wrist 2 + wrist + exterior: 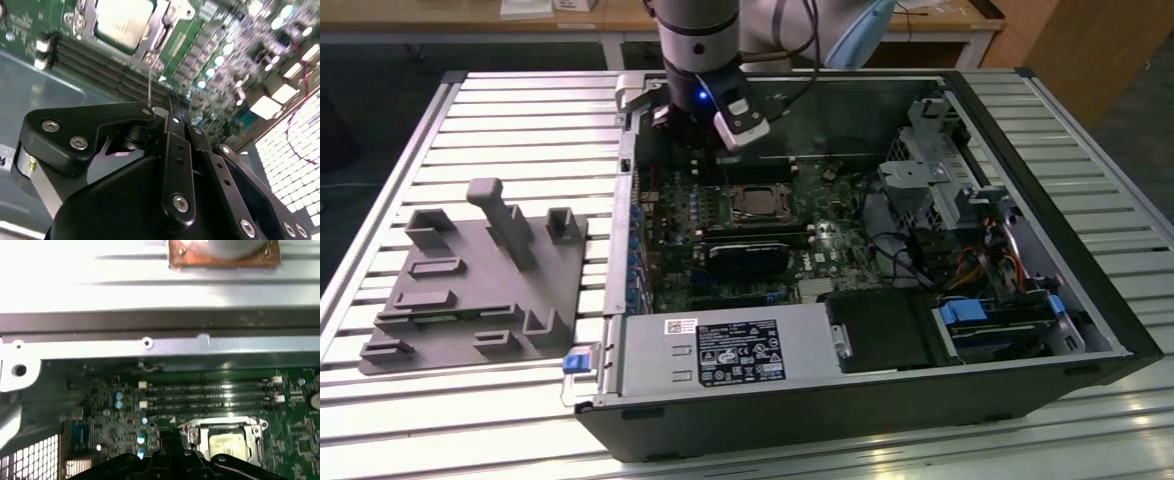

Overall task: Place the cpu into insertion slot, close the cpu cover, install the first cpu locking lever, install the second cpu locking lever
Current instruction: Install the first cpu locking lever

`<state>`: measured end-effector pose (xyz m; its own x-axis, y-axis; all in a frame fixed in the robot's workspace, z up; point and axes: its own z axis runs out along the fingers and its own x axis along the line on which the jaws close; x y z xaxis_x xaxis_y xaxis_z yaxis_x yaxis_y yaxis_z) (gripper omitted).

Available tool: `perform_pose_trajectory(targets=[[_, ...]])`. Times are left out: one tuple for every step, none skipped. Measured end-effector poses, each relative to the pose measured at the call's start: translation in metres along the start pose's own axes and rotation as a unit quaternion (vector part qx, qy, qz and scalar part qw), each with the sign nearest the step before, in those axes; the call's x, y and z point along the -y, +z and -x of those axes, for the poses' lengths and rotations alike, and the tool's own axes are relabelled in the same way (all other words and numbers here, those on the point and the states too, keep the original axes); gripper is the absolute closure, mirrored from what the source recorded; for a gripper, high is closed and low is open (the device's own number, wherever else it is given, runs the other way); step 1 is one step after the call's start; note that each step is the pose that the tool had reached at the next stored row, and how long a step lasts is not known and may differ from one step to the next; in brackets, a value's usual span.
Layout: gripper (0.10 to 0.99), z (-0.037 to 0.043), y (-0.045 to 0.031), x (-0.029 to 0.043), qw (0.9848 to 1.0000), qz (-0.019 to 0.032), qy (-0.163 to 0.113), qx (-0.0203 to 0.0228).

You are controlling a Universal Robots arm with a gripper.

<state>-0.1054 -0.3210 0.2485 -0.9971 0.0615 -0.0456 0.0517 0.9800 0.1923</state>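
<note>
so the small flat cpu with the pale silver-grey top is sitting in the square dark-rimmed insertion slot, thin silvery metal cpu cover lying flat around it, and the black gripper hangs just beside that slot, jaws looking pinched together, can't tell if they've actually got the thin wire lever right by them

We find the cpu, flat and pale silver, seated in the slot toward 12 o'clock on the board in the exterior view. The silvery cover lies flat around it, a thin lever rising beside.
</note>
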Motion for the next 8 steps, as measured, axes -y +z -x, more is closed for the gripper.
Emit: perform_pose_trajectory(targets=[[0.98,-0.0002,0.0,0.0001,1.0,0.0069,0.0,-0.0004],[0.98,-0.0003,0.0,0.0002,0.9999,0.0139,0.001,-0.0008],[0.98,-0.0003,-0.0001,0.0003,0.9998,0.0186,0.001,-0.001],[0.98,-0.0003,0.0,0.0003,0.9998,0.0217,0.001,-0.0012],[0.98,-0.0003,0.0,0.0003,0.9997,0.0232,0.001,-0.0012],[0.98,0.0,0.0002,0.0003,0.9997,0.0237,0.001,-0.0012],[0.98,0.0008,0.0004,0.0002,0.9997,0.0238,0.001,-0.0012],[0.98,0.0019,0.0005,0.0002,0.9997,0.0238,0.001,-0.0013]])
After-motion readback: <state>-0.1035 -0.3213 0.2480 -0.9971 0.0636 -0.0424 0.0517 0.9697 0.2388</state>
